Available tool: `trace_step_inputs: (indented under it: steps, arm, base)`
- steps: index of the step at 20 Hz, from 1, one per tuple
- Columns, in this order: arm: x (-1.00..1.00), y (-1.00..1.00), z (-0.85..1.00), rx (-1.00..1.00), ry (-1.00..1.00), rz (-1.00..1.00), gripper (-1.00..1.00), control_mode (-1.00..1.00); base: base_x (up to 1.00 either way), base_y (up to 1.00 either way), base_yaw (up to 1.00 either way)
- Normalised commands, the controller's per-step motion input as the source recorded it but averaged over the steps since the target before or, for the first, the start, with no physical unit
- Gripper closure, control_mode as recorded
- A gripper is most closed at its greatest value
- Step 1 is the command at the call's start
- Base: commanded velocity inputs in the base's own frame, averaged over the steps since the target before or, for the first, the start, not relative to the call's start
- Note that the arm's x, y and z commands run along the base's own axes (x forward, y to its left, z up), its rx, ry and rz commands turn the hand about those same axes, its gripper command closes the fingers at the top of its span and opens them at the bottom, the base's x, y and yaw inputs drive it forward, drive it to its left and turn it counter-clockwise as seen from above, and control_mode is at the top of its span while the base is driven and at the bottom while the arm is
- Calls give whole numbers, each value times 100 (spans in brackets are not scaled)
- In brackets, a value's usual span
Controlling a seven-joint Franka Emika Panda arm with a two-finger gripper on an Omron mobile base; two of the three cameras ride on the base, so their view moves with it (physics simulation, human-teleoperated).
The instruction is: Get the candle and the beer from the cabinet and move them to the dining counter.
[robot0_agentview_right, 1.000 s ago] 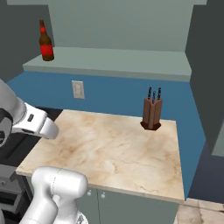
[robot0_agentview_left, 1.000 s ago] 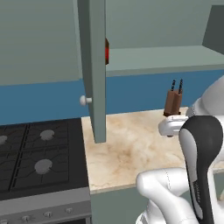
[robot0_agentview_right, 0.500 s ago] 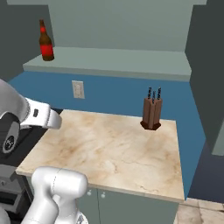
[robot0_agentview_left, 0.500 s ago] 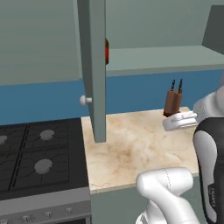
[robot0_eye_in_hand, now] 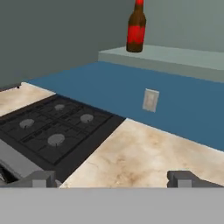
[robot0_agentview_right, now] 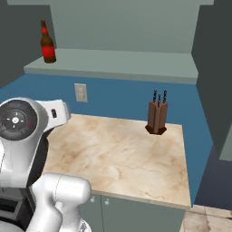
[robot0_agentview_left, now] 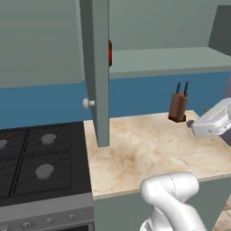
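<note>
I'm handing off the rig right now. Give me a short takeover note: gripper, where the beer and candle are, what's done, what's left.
Gripper: open, empty, above the worktop, facing the beer.
Beer: upright on the open cabinet's shelf, left end, untouched.
Cabinet door: swung open.
Candle: can't make it out.
Knife block stands on the worktop, stove to its left.
Done: cabinet opened.
Left: take beer, find candle, carry both to the dining counter.
</note>
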Motion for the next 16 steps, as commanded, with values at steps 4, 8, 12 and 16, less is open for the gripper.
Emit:
trace_step_inputs:
  steps: [4,8,12,16]
  arm:
    - [10,16,61,0,-20,25,-100,-100]
    - [30,24,67,0,-14,19,-100,-100]
    - [32,36,57,0,-6,15,-100,-100]
    - [25,38,42,0,-6,13,-100,-100]
  base:
    - [0,0,0]
    - [0,0,0]
    - [0,0,0]
    - [0,0,0]
